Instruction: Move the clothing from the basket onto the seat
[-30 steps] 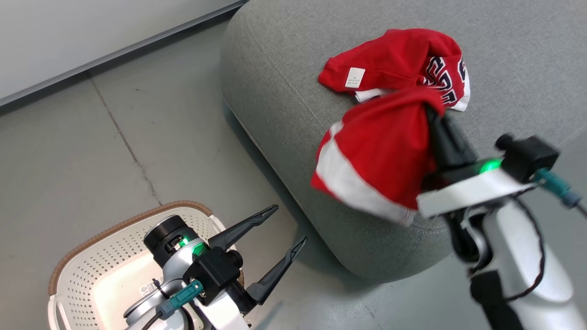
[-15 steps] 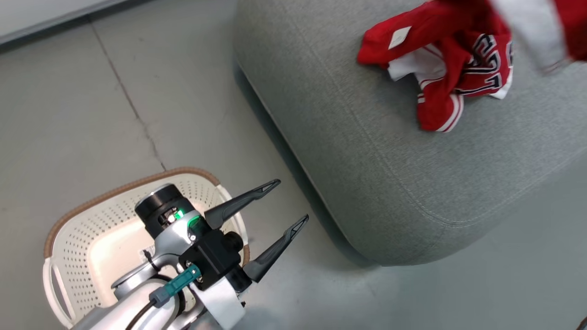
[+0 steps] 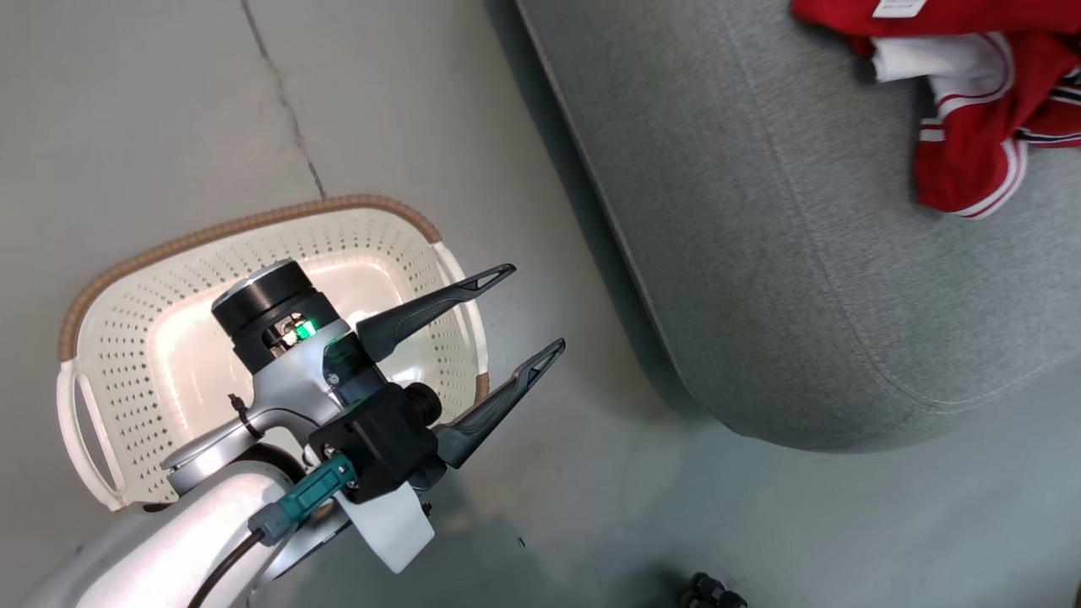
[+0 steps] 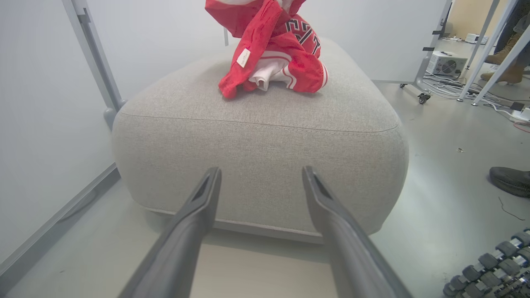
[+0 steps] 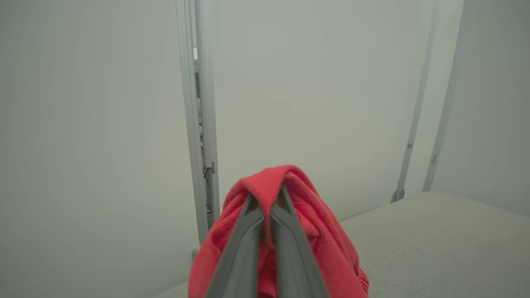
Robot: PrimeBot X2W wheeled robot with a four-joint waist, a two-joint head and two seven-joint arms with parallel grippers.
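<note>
A crumpled piece of red clothing [image 3: 971, 160] with white trim lies on the grey seat [image 3: 802, 279], at the top right of the head view; the left wrist view shows that same clothing [image 4: 273, 62] on top of the seat [image 4: 256, 145]. My right gripper [image 5: 267, 203] is shut on a second red garment [image 5: 314, 240], which drapes over its fingers above the seat [image 5: 434, 244]. My left gripper [image 3: 528, 317] hangs open and empty over the right edge of the cream basket [image 3: 127, 355]. Nothing red shows in the part of the basket not covered by my arm.
The basket stands on the grey floor [image 3: 152, 127] left of the seat. A dark shoe [image 4: 509, 180], a wheeled partition [image 4: 422, 95] and cables [image 4: 497, 109] lie to the seat's right. White wall panels [image 5: 103, 124] stand behind it. Dark rollers [image 3: 705, 591] show at the bottom edge.
The head camera has tilted down, so the basket and seat sit higher in view. My right gripper with its red garment has left the head view. The left gripper stays open.
</note>
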